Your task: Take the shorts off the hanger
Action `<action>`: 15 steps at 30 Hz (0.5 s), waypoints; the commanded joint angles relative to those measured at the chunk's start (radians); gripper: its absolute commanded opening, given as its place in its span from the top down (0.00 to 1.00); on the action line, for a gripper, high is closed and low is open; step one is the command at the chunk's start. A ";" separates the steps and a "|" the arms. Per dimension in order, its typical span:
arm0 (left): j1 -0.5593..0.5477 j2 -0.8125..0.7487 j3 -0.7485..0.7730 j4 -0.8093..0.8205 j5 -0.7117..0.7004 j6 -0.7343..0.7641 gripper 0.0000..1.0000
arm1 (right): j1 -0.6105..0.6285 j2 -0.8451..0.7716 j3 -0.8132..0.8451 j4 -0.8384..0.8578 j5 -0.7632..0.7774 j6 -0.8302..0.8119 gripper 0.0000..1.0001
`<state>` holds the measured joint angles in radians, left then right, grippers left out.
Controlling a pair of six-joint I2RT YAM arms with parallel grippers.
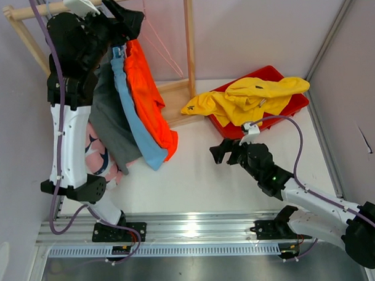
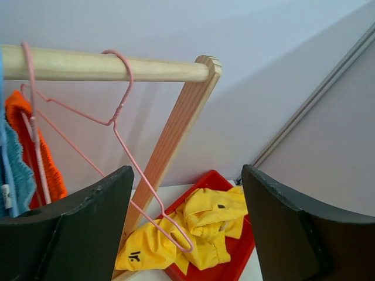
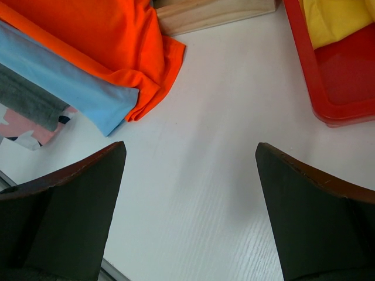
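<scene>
The white table [image 1: 195,177] is carrying a wooden rack [image 1: 189,42], where orange [image 1: 146,92], blue [image 1: 134,117] and grey [image 1: 113,124] garments are hanging off the rod. A red tray [image 1: 295,106] is sitting at the far right, and the yellow shorts [image 1: 247,98] are lying draped across it, spilling over its left rim. A bare pink hanger [image 2: 124,93] is hanging from the rod's end. The left gripper [image 2: 186,175] is hovering up by the rod, jaws standing apart and holding nothing. The right gripper [image 3: 190,152] is hovering low over the table, jaws spread wide, holding nothing.
</scene>
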<state>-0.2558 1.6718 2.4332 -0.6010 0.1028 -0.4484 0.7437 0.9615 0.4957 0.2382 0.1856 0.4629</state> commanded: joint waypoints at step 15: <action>0.016 0.057 -0.033 -0.105 -0.258 0.096 0.27 | 0.016 -0.089 -0.049 -0.022 0.071 0.010 0.00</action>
<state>-0.2470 1.7432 2.4008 -0.7048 -0.0784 -0.3832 0.7521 0.8921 0.4484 0.2089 0.2268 0.4633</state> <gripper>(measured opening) 0.735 0.993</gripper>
